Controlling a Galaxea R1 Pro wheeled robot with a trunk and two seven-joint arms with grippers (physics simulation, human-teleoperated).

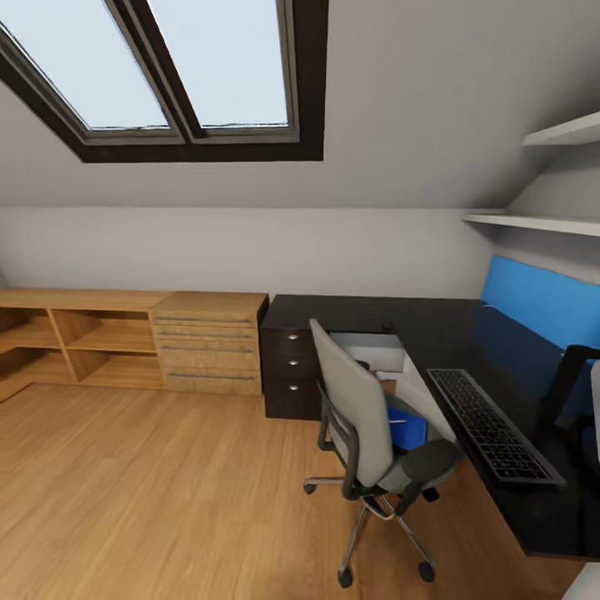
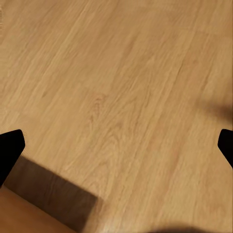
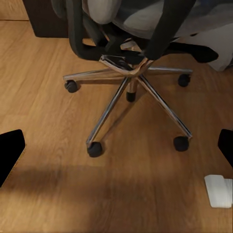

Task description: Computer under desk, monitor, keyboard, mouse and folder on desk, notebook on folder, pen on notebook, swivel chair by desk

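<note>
Room: stood in the attic bedroom with light wood plank floor (image 1: 150, 492) and dark-framed skylight (image 1: 179, 75) in the sloped ceiling; faced toward the work corner, apparently to approach it.
Table: long L-shaped, glossy black top (image 1: 467, 342), bright blue back panel (image 1: 533, 300); served as the target surface for nearly everything.
Keyboard: slim dark grey with black keys (image 1: 492, 425), lay already on the table near its front edge, just beside the slim black monitor stand (image 1: 567, 383), so counted as placed.
Swivel chair: grey padded seat and tall grey back (image 1: 367, 417), chrome five-star base (image 3: 131, 92) on casters; parked close against the table's inner corner, back turned to the room.
Folder: flat bright blue patch (image 1: 408, 425) seen past the chair back, probably resting on the seat, though mostly hidden.
Black drawer unit: round knobs (image 1: 292, 367), tucked under the table's end, beside the light wooden drawer chest (image 1: 208, 342).
Left jaws: dark fingertips (image 2: 10, 145) spread wide at the frame edges over bare floor, holding nothing.
Right jaws: fingertips (image 3: 10, 145) likewise wide apart, empty, aimed at the chair's base from well above the floor.
Next: reaching the folder judged likely to require clearing the chair back.
</note>
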